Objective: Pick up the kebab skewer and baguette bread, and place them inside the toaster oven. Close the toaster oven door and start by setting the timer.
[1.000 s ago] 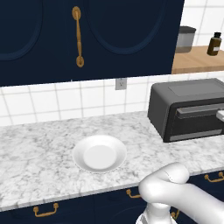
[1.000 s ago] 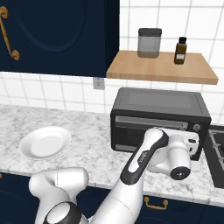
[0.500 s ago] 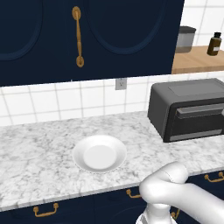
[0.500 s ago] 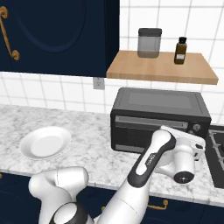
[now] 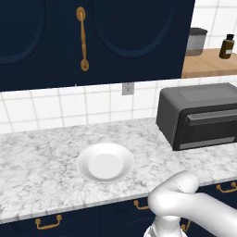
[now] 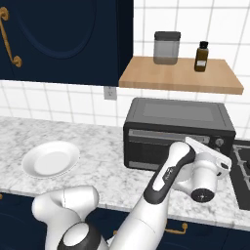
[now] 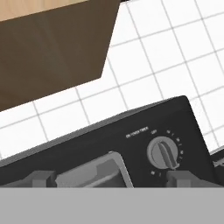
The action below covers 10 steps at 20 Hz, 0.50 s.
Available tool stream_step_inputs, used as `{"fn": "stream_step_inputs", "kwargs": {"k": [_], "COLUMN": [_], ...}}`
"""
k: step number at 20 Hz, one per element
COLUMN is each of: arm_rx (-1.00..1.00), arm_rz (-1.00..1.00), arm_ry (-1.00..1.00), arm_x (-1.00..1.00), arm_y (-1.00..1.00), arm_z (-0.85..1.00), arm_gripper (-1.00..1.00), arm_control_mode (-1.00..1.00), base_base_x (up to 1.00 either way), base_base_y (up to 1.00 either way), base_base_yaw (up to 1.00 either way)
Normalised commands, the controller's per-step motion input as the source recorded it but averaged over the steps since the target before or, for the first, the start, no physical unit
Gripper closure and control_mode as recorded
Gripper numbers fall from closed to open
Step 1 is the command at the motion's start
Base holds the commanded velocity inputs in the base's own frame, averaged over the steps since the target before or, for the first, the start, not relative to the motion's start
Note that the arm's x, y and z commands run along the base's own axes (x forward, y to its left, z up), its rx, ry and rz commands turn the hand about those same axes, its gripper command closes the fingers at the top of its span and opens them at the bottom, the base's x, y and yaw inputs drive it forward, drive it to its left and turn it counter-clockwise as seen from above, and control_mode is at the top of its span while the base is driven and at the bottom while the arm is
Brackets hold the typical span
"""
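The dark grey toaster oven [image 6: 176, 132] stands on the counter with its door [image 6: 156, 149] shut; it is also at the right in the left base view [image 5: 199, 115]. My gripper [image 6: 214, 158] hovers just in front of the oven's right end. In the hand view my gripper [image 7: 114, 179] is open, its fingertips [image 7: 41, 178] wide apart with nothing between them. The timer knob [image 7: 164, 153] lies just beyond the right tip. The kebab skewer and baguette bread are hidden.
A white plate [image 5: 105, 162] sits bare on the marble counter [image 5: 41, 157] left of the oven. A wooden shelf [image 6: 180, 75] above the oven carries a grey canister [image 6: 167, 47] and a brown bottle [image 6: 201, 55]. A stove edge [image 6: 241, 166] lies to the right.
The hand has shifted slightly in front of the oven's right end. The oven, its door and the plate stand as before.
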Motion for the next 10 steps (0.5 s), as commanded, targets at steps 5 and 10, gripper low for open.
{"fn": "stream_step_inputs", "kwargs": {"k": [5,10], "arm_rx": [0.05,0.01], "arm_rz": [-0.01,0.00], "arm_ry": [0.00,0.00], "arm_x": [0.18,0.18], "arm_y": [-0.08,-0.03], "arm_z": [0.00,0.00], "arm_gripper": [-1.00,-1.00], "arm_control_mode": [-1.00,-1.00], "base_base_x": [0.00,0.00], "base_base_y": [0.00,0.00], "base_base_yaw": [0.00,0.00]}}
